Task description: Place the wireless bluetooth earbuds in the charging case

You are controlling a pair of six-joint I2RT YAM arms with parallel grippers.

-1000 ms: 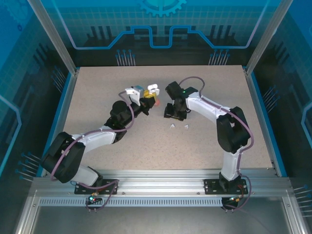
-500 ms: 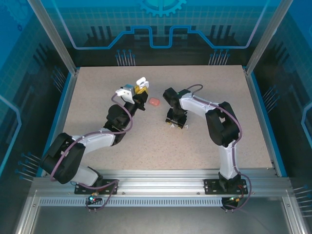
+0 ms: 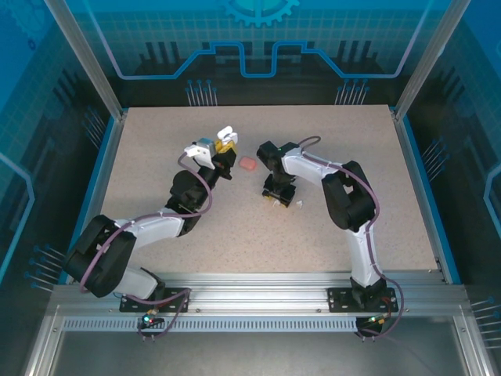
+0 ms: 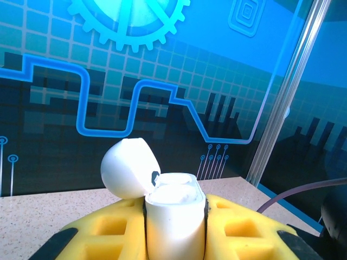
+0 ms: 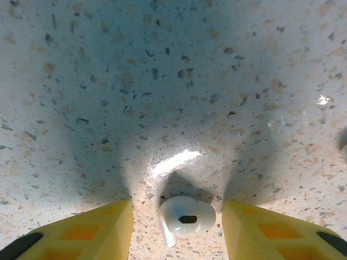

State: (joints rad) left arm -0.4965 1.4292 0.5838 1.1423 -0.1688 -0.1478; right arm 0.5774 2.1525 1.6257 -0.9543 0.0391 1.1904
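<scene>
My left gripper is shut on the white charging case, held upright above the table with its lid swung open to the left; yellow pads press both its sides. The same case sits up at the left arm's tip in the top view. My right gripper points straight down at the table. A white earbud lies between its yellow fingers, a gap on each side, jaws open. A second white earbud lies just to its right.
A salmon-pink pebble-like case rests on the speckled table between the two grippers. Blue side rails and glass walls bound the tabletop. The right arm's elbow is folded close behind its gripper.
The left gripper carried the white case left and back, uncovering the pink case. The right gripper moved down over a white earbud, its jaws narrowing a little.
</scene>
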